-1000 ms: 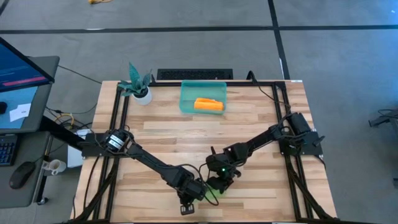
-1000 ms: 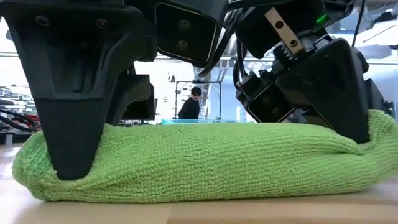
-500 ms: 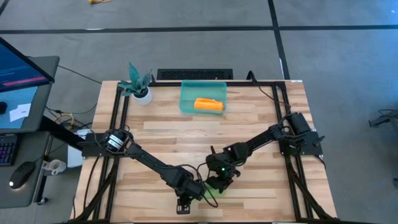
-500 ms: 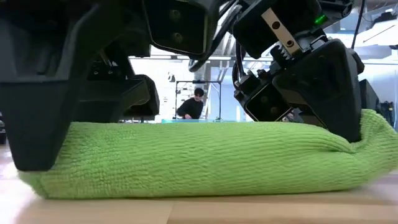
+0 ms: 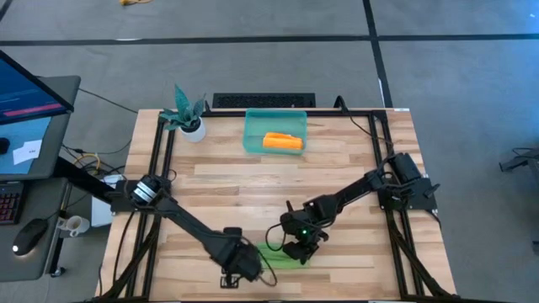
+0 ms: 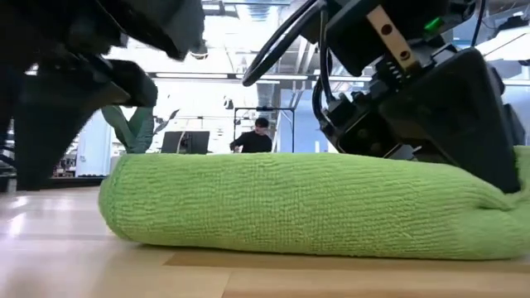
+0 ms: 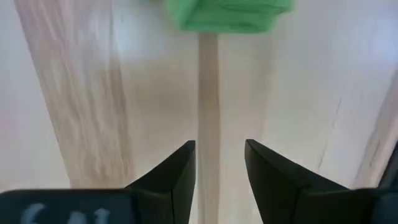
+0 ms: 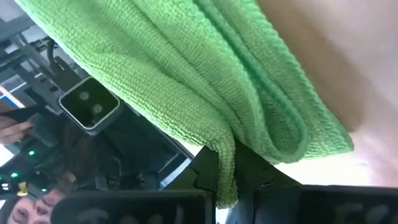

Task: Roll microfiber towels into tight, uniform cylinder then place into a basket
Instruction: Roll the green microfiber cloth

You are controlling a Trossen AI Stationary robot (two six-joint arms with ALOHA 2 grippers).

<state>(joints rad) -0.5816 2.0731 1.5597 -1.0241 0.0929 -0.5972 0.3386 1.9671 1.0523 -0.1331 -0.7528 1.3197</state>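
Rolled lime-green microfiber towel (image 6: 315,207) lying near the table's (image 5: 337,168) front edge, pinched at one end only by the clenched right tool (image 5: 296,251); left tool (image 7: 219,163) released, empty, just beside the other end. Risk: lifting by one end lets the free end sag and the roll unwind before reaching the translucent teal plastic bin (image 5: 253,135) at the back edge, already holding the rolled orange towel (image 5: 282,141).

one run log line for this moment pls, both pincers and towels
left pincer: open, off green towel | right pincer: shut on green towel end | orange towel: rolled, in basket | green roll: on table
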